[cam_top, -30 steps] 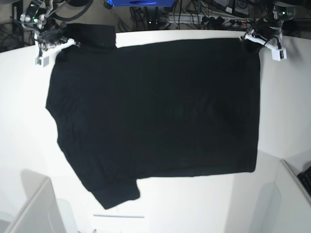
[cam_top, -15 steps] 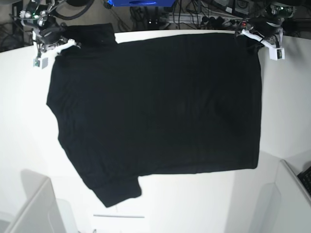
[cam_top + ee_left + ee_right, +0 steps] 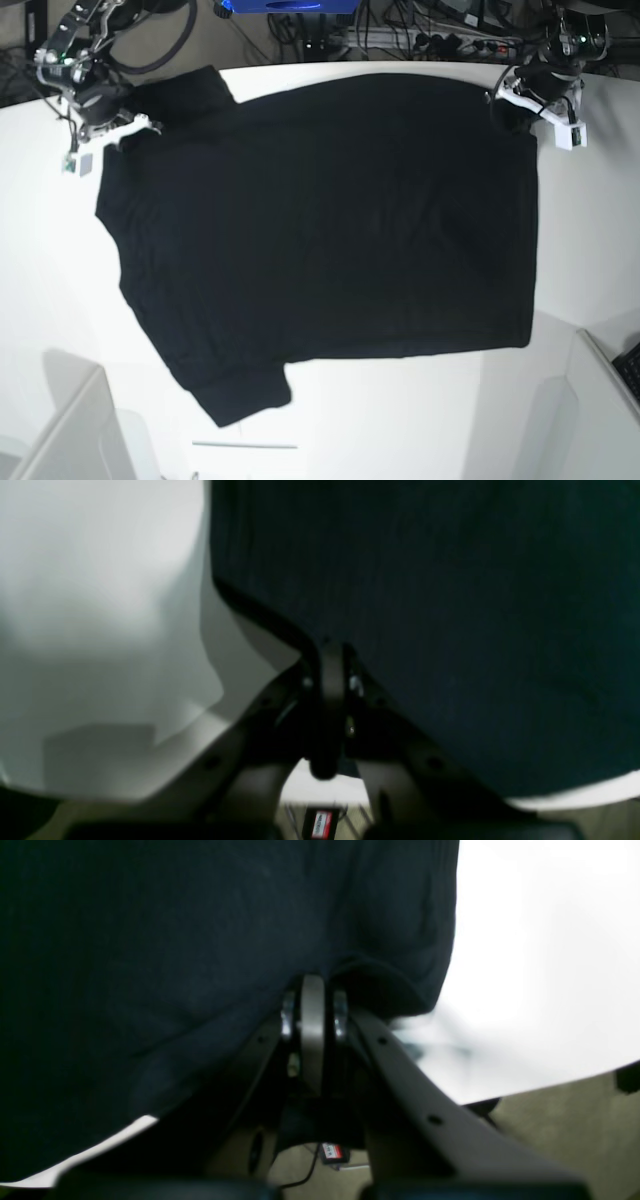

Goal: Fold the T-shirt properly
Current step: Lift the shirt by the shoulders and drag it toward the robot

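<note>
Round-edged white table, large plain black cloth T-shirt spread over most of it, far edge held up (one sleeve toward the near edge), right gripper clamped on its far-left corner, left gripper clamped on its far-right corner

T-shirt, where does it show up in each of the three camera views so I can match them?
Base: the T-shirt lies spread across the middle of the white table, both far corners pinched by claws.
Left wrist: it fills the upper right, its corner in the left claw.
Right wrist: it fills the upper left, its edge in the right claw.
Shared landmark: the white table beside the black cloth.
</note>
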`<state>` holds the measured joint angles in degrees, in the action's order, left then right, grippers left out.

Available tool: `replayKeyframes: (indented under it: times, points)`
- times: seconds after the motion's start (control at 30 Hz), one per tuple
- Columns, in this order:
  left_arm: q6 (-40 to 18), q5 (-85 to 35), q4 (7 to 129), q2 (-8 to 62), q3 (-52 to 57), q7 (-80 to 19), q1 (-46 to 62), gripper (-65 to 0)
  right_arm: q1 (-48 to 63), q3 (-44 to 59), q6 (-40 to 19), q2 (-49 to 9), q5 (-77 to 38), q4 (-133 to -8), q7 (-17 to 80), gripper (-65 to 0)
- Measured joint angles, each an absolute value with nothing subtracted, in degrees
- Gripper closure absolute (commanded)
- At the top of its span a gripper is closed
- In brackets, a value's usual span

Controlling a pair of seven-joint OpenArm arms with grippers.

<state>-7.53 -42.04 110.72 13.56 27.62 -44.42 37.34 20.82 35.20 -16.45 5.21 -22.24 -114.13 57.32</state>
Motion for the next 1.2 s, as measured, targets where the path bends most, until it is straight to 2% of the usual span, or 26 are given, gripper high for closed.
replayKeyframes:
  times: [0.2,0.4,0.67,0.93,1.2]
  points:
    - [-7.49,-42.09,109.12,13.39,27.66,-44.34,35.33,0.0,15.25,30.11,-16.4,3.88,-22.63,-113.99,59.9,0.0]
    - [-7.42,-42.0,108.77,13.23,27.68,-44.82,33.56,0.0,10.02,30.02,-16.34,3.77,-22.26,-111.92,63.42,0.0]
    - [-7.35,-41.87,107.92,10.74,34.17,-54.76,27.14,0.0,5.54,30.0,-16.36,3.03,-22.33,-104.01,63.59,0.0]
    - [-7.35,-41.87,107.85,10.7,34.41,-55.33,24.58,0.0,0.69,30.26,-16.32,1.87,-22.04,-99.15,63.51,0.0]
    - [-7.33,-41.69,99.92,10.94,34.41,-55.53,21.71,0.0,-3.55,30.24,-16.27,1.91,-22.17,-94.78,63.46,0.0]
